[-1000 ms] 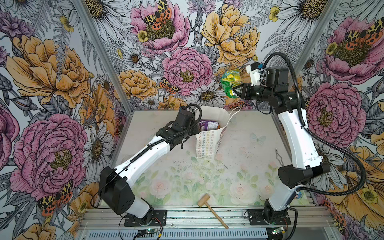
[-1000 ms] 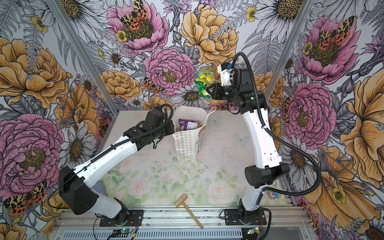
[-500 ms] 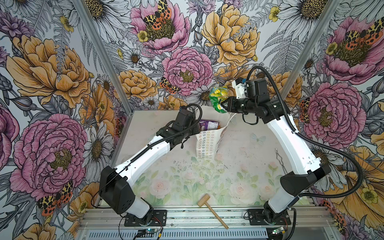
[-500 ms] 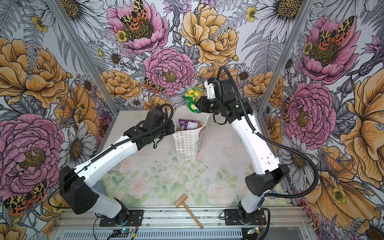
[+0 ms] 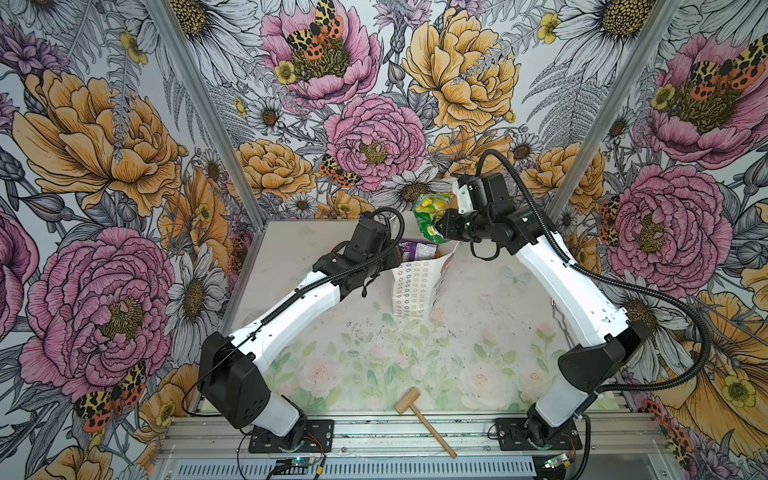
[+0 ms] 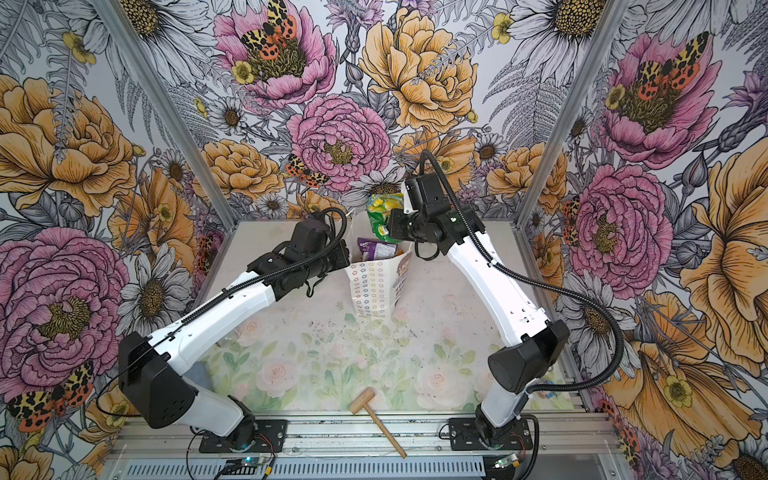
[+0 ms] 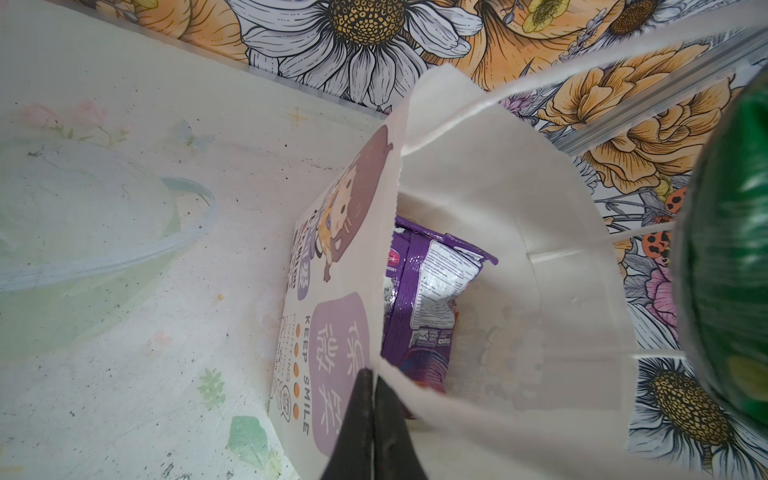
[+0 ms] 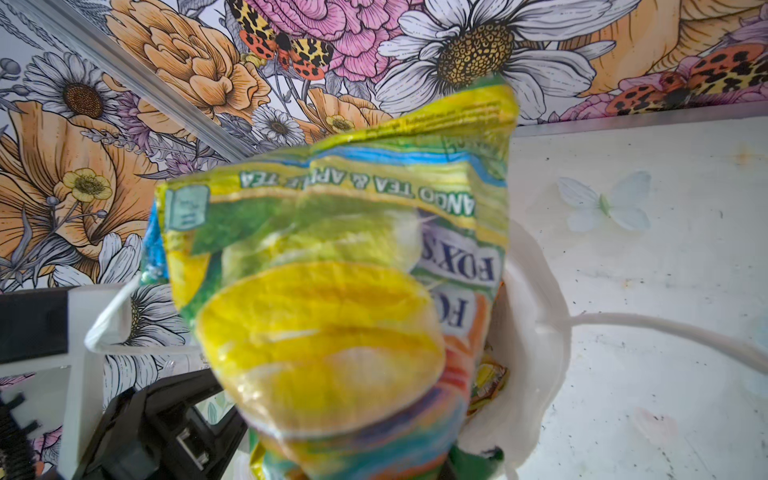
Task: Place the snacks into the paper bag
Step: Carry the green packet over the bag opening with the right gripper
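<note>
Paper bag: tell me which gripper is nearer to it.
Left. The left gripper is shut on the rim of the paper bag; the right gripper hangs just above its mouth, holding a green snack packet.

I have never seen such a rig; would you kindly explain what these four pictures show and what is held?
These are two white robot arms mounted at a table, each ending in a two-fingered gripper. Two pictures look down from overhead, nearly alike; two come from cameras on the wrists. The left gripper is shut on the rim of the paper bag; a purple packet lies inside. The right gripper is shut on a green-yellow packet at the bag's mouth. A wooden mallet lies near the front edge.
</note>
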`<state>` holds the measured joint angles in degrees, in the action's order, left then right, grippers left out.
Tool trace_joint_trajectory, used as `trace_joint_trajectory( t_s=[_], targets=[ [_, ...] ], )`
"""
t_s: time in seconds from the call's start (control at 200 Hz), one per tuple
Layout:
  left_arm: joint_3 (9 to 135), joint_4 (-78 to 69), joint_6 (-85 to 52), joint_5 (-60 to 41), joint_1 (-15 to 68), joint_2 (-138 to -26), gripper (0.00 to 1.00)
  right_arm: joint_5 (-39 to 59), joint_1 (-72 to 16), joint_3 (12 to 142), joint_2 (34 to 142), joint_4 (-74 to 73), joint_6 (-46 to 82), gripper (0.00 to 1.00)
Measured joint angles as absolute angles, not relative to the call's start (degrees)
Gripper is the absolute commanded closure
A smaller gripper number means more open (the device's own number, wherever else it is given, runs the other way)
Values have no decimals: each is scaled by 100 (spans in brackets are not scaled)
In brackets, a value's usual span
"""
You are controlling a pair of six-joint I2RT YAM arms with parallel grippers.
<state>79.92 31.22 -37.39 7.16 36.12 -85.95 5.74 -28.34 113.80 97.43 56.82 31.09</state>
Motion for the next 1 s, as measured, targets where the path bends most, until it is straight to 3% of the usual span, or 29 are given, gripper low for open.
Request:
trace_joint_trajectory(
  t_s=[1.001],
  targets=[
    [7992, 3120, -3739, 714, 3605, -8595, 100, -3, -2923, 11981, 10980, 5671, 3194, 100]
  ],
)
